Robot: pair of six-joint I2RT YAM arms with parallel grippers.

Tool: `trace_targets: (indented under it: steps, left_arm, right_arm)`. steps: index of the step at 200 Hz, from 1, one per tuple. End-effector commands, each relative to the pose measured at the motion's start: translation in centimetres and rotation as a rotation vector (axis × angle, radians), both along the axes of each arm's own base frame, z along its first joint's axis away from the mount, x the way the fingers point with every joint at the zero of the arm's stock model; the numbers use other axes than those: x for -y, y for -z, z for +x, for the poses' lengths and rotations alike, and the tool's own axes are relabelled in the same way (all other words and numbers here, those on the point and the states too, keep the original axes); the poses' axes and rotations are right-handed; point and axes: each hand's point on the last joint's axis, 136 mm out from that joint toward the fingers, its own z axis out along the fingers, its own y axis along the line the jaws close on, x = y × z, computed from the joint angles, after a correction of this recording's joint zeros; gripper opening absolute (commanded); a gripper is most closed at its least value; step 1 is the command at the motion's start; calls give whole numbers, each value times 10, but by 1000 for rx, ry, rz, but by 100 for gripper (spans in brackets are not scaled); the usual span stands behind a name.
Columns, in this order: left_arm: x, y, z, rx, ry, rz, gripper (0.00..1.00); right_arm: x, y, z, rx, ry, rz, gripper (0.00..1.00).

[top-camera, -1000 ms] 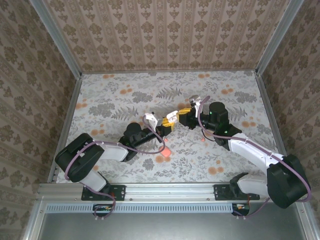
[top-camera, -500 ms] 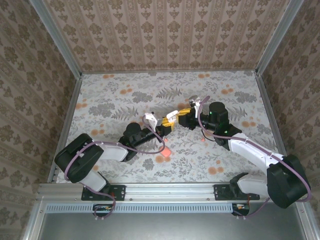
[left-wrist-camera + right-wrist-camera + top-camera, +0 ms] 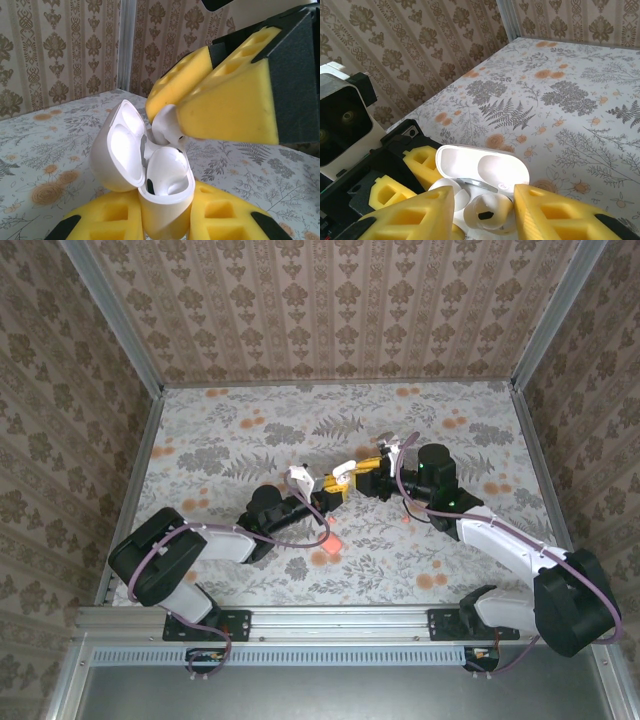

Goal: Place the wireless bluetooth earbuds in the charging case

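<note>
Looking from the left of the wrist view, the left gripper point(image 3: 165, 225) has its yellow foam jaws clamped on the lower body of the charging case point(image 3: 125, 155). The case is held upright above the counter point(image 3: 580, 115) with its lid tipped open toward the left.

Contents so far: one earbud point(image 3: 167, 170) looks seated in the near well, rounded head up. The second earbud point(image 3: 166, 129) stands tilted in the far well and sticks up higher, so I'd guess it isn't fully home.

To the right, the right gripper point(image 3: 482, 202) comes in from the upper right. Its jaws are apart, one pad resting against that second bud and the other clear of it.

Handling-wise, these buds look tiny, very light, hard and glossy, so probably slippery and easy to flick out. I'd pinch the bulb by its sides with the stem pointing down. The case seems just as light, with a floppy hinge, so gripping low on the body makes sense.
</note>
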Motion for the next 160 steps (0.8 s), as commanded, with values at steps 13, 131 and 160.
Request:
trace_targets:
  steps: [13,131,160]
  left_arm:
    - [-5,-25,2,60,-23,-62,11]
    - [-16,-1,10,79,-97,26,11]
    - [-27,6,19,56,-169,47,11]
  right_arm:
    - [-4,-22,-11,38,-47,24,40]
    - [27,-4,-9,-198,102,-23,51]
    - [27,27,-11,-371,103,-101,50]
